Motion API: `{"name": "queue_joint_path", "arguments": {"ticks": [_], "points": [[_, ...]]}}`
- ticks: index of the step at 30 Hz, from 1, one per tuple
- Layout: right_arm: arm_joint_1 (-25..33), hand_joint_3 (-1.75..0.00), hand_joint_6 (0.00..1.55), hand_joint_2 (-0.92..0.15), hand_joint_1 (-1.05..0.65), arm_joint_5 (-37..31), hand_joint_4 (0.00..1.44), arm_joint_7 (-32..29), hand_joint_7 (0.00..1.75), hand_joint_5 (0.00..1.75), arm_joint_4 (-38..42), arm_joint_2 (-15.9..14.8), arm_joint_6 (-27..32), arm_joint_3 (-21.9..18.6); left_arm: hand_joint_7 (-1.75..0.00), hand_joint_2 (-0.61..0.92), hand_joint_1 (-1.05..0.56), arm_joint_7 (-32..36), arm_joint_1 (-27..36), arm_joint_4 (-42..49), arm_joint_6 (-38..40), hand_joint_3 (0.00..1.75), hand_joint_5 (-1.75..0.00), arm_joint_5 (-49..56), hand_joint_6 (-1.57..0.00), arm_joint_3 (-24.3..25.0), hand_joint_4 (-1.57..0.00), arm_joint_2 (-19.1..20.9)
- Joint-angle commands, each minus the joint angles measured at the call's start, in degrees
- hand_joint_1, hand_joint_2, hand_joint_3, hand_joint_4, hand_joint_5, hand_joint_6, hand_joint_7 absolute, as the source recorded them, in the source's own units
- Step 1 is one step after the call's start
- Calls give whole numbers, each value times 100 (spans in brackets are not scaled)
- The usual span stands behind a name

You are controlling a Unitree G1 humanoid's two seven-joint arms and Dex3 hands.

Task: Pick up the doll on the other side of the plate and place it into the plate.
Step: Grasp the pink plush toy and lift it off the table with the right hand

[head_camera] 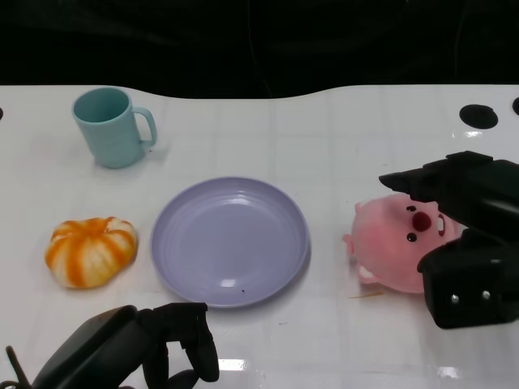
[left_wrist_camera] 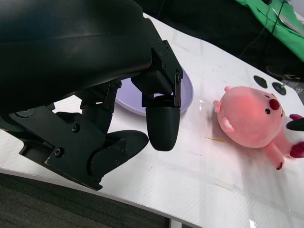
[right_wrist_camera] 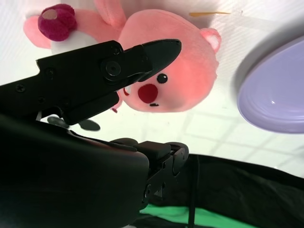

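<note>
The pink doll (head_camera: 395, 245) lies on its back on the white table, right of the lilac plate (head_camera: 174, 267). My right hand (head_camera: 470, 235) hovers over the doll's right half, one finger (head_camera: 415, 180) stretched above its head and the rest below its body; the fingers are apart and nothing is gripped. The right wrist view shows that finger (right_wrist_camera: 109, 71) just above the doll's face (right_wrist_camera: 175, 61), with the plate's rim (right_wrist_camera: 275, 95) beyond. My left hand (head_camera: 158, 348) sits low at the table's near edge, holding nothing. The left wrist view shows its fingers (left_wrist_camera: 161, 123), the plate (left_wrist_camera: 186, 90) and the doll (left_wrist_camera: 251, 118).
A teal mug (head_camera: 109, 126) stands at the back left. An orange-and-white pumpkin toy (head_camera: 91, 251) lies left of the plate. Black round holes (head_camera: 478, 116) mark the table's far right corner. The table's back edge borders a dark background.
</note>
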Motion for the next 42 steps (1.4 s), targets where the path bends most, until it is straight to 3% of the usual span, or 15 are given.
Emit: {"name": "queue_joint_path", "arguments": {"ticks": [1,12,18,23,27,30,31,34,36,37,38,39,40,41,42], "points": [[-287,-3,17,-92,-82,29,1,-13,0,27,520,84,33,157,-137,62,-17,31,15,-42,-2,98,-164,51,-64,5,-65,36],[-1298,-10,15,-92,-85,127,1,-521,0,24,3042,696,-313,675,-136,63,-18,54,42,-96,17,97,-165,94,-65,-24,-66,-24],[-1540,-11,15,-92,-88,139,2,-719,1,24,3868,885,-442,888,-136,63,-19,30,66,-203,97,98,-165,143,-65,-42,-66,-35],[-1554,-11,20,-92,-89,120,6,-860,3,25,4001,834,-611,1005,-137,63,-18,-8,82,-260,167,97,-165,139,-64,-25,-65,-24],[-1471,-11,41,-92,-84,153,24,-1061,8,28,3855,850,-543,959,-139,63,-19,-19,68,-275,204,96,-166,144,-63,-18,-65,-7],[-1348,-5,69,-92,-61,302,59,-1512,9,32,3774,956,-551,796,-139,63,-20,-1,67,-272,205,96,-166,168,-64,-17,-65,1],[-1297,-3,81,-90,-48,454,72,-1684,12,44,3775,1028,-612,677,-139,64,-20,-1,65,-271,200,96,-166,161,-64,-14,-65,2],[-1216,-2,99,-91,-29,677,71,-1983,20,109,3741,1130,-708,523,-138,64,-19,-3,71,-281,180,95,-166,144,-64,-5,-65,5],[-1198,-5,103,-92,-22,704,72,-2139,25,125,3740,1161,-740,500,-138,64,-18,-11,72,-286,176,95,-166,140,-64,-4,-65,12],[-1204,-15,111,-89,-17,721,79,-2208,33,135,3778,1163,-809,500,-138,64,-18,-8,73,-286,173,95,-166,142,-64,-5,-65,13],[-1217,-64,114,-67,-15,730,86,-2265,50,145,3832,1148,-912,515,-138,64,-18,-5,77,-289,176,95,-166,142,-64,-5,-65,9],[-1231,-97,114,-51,-14,730,91,-2303,63,151,3879,1132,-994,532,-138,64,-18,-6,79,-296,184,95,-166,139,-64,-5,-65,6],[-1251,-116,111,-41,-14,670,93,-2351,81,157,3908,1104,-1044,575,-138,64,-18,-22,80,-324,227,96,-166,147,-64,-7,-65,6],[-1265,-120,97,-40,-15,620,93,-2390,118,167,3926,1086,-1074,605,-138,63,-18,-34,80,-344,253,96,-166,148,-64,-8,-65,9],[-1274,-120,88,-40,-15,574,93,-2427,139,171,3920,1070,-1091,628,-138,63,-18,-41,80,-354,263,96,-166,141,-63,-6,-64,11]]}}
